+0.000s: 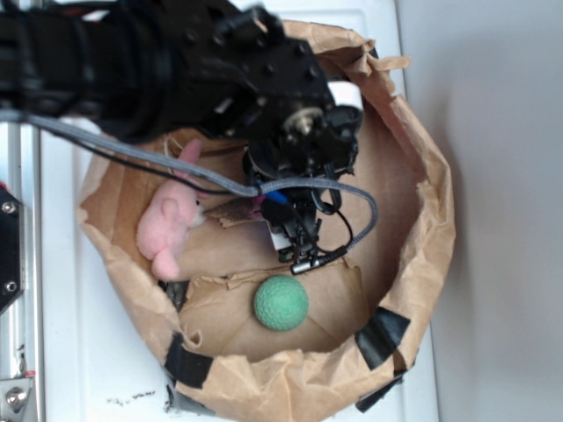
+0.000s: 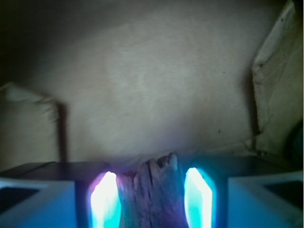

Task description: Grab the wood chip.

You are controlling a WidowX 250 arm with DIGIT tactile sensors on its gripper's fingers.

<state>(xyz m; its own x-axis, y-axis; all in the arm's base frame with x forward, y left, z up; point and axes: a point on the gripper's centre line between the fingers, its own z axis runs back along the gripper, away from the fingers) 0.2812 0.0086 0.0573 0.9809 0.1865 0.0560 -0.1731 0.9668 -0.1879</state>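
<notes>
A: Chip at bottom centre of the wrist view, between the two glowing fingers.
B: Gripper clamped on it?
A: Fingers sit against both sides, so yes.
B: Elsewhere?
A: Green ball lower centre, pink toy left, inside the paper bag.

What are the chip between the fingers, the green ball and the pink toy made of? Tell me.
Chip: looks like rough, unfinished wood, with streaky grain and a splintered end.
Green ball: possibly rubber or foam; matte, finely dimpled surface.
Pink toy: seemingly plush fabric, with a fuzzy, soft outline.
</notes>
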